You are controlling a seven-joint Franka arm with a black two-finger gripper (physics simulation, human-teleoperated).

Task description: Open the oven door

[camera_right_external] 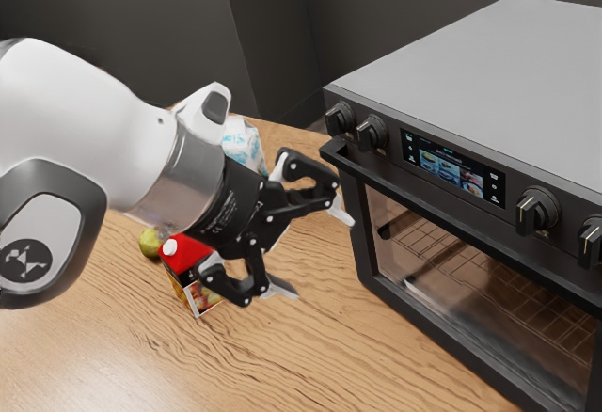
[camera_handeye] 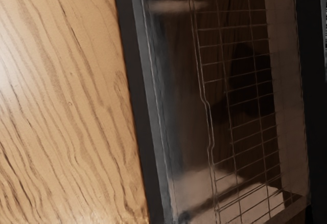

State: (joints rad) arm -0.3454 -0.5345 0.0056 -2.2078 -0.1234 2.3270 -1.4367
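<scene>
The oven door (camera_right_external: 480, 285) stands shut across the front of the black-and-grey oven (camera_right_external: 489, 55), a wire rack (camera_right_external: 508, 285) visible behind its glass, below the knobs and a lit display (camera_right_external: 451, 167). Just beside the oven's front, a robot's black gripper (camera_right_external: 312, 250) hangs with its two fingers spread wide, nothing between them; whether one touches the door, I cannot tell from here. Farther from the oven on the wooden table (camera_right_external: 292, 365) are a red-topped carton (camera_right_external: 186, 254), a yellow-green fruit (camera_right_external: 150, 243) and a white-and-blue package (camera_right_external: 244, 145).
</scene>
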